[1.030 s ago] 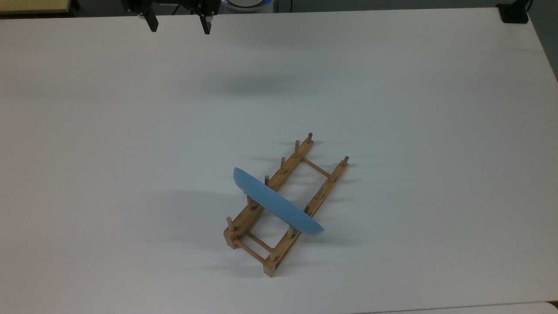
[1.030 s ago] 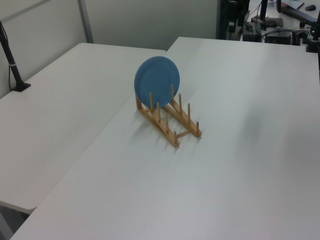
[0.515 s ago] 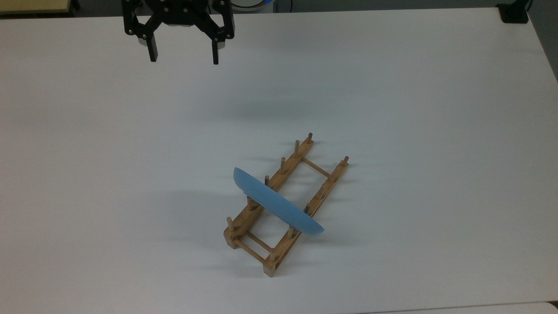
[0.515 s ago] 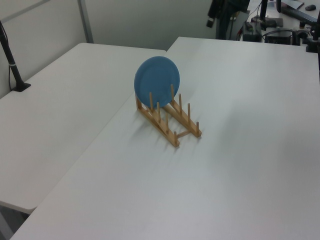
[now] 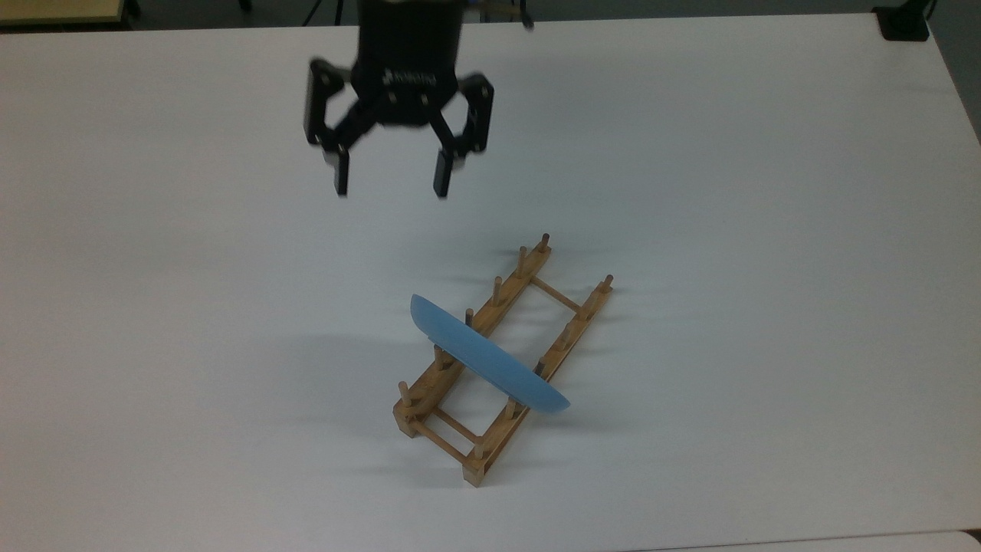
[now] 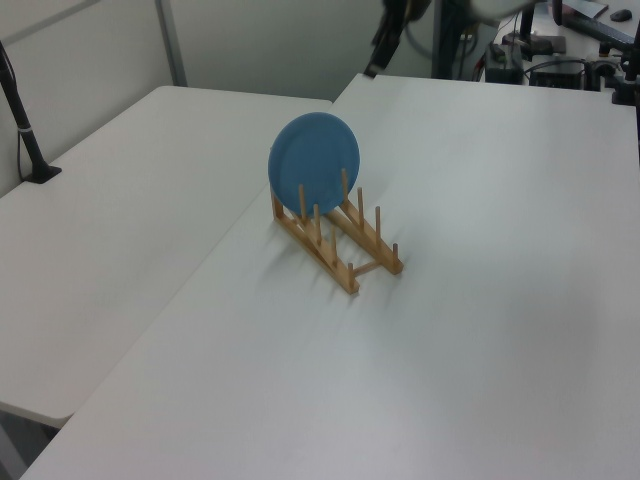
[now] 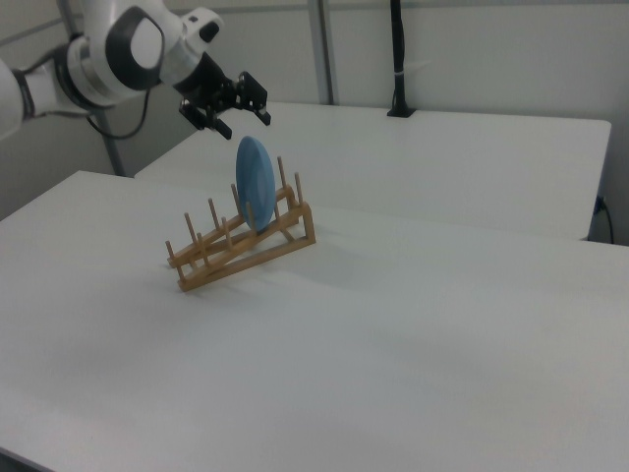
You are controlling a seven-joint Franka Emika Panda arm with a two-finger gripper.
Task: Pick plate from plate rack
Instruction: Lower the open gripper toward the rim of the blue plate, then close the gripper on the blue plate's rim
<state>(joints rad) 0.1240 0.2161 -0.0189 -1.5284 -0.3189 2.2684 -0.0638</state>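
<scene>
Above the white table [image 5: 766, 192], just left of the top view's upper middle, the gripper [image 5: 389, 182] hangs with fingers pointing down and spread wide, holding nothing (well apart from the rack). The plate [image 5: 487, 356] stands on edge between pegs near the rack's [image 5: 506, 360] near end; its long axis runs crosswise to the rails, its face turned along them.
</scene>
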